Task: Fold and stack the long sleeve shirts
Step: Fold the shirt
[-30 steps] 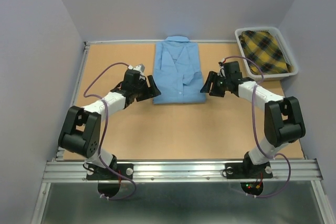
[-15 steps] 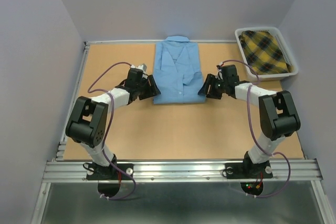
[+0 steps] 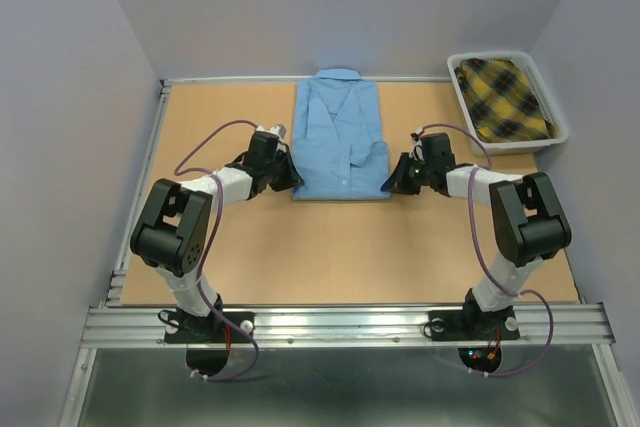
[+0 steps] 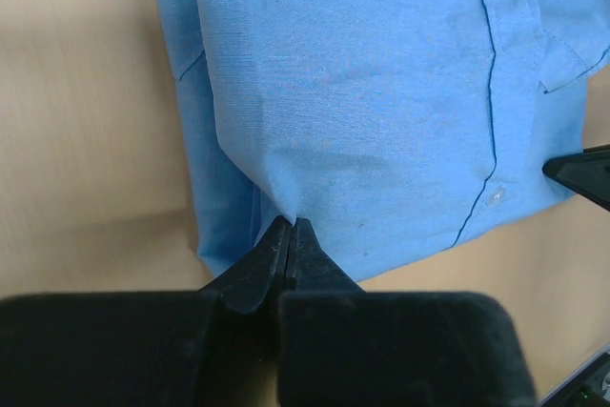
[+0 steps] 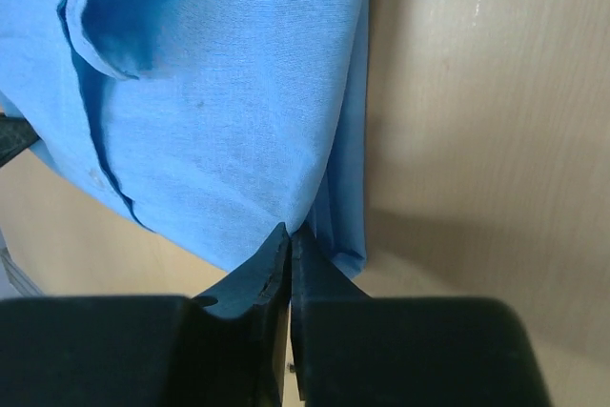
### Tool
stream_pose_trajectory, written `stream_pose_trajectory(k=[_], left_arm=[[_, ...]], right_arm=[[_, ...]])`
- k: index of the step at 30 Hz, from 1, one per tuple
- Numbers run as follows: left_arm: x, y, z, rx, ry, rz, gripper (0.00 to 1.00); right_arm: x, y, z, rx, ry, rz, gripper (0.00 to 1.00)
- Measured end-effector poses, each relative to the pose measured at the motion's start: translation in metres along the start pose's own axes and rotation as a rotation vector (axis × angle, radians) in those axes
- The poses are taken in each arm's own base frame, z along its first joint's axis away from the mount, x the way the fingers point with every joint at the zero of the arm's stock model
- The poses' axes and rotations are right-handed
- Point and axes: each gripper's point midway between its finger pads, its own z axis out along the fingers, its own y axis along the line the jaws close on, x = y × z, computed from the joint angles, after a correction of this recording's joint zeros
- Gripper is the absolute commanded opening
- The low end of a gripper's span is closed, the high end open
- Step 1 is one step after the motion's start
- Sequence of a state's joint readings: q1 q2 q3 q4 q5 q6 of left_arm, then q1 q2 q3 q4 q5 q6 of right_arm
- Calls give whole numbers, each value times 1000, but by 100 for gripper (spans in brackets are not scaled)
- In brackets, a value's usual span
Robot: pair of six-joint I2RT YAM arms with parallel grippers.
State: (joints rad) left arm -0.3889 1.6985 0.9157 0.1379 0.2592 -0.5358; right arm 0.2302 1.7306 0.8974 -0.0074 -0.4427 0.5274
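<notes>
Item: light blue shirt (image 3: pixel 340 137), part-folded, far centre of counter (image 3: pixel 300 247). My left end effector (image 4: pixel 291 228) and right end effector (image 5: pixel 290 232) are each pinched closed on a near side edge, likely to lift it for the next fold.

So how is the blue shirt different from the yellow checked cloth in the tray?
The blue shirt is plain; the checked cloth is yellow and dark plaid. The blue shirt lies folded flat on the table, collar at the far end; the checked cloth sits in the white tray at the far right. The left gripper and right gripper pinch the blue shirt's near corners; nothing touches the checked cloth. Both are soft fabric.
</notes>
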Motion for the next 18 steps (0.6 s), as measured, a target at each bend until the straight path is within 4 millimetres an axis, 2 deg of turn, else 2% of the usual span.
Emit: stream_pose_trajectory(k=[3,7,11,12,15,16,18], left_arm=[[3,-1,0,2,3,0,0],[20,-1,-10,-3,28,-5,0],[50,-11,-32,19,60,9,1],[64,-17,-41,34,76,16,2],[90,-23,-58,62,103,17,7],[97,-23,-62,69,106,7,17],[107,-19,-68,69,112,-8,30]], right_arm=[[5,-2,-1,-5,4,3,1],[19,1,-14,-21,8,9,1],[35,7,-35,-47,-2,18,1],[39,9,-42,-58,-10,17,1],[56,10,-55,-75,-9,19,2],[64,9,-58,-74,1,23,5],[76,5,-60,-70,22,29,10]])
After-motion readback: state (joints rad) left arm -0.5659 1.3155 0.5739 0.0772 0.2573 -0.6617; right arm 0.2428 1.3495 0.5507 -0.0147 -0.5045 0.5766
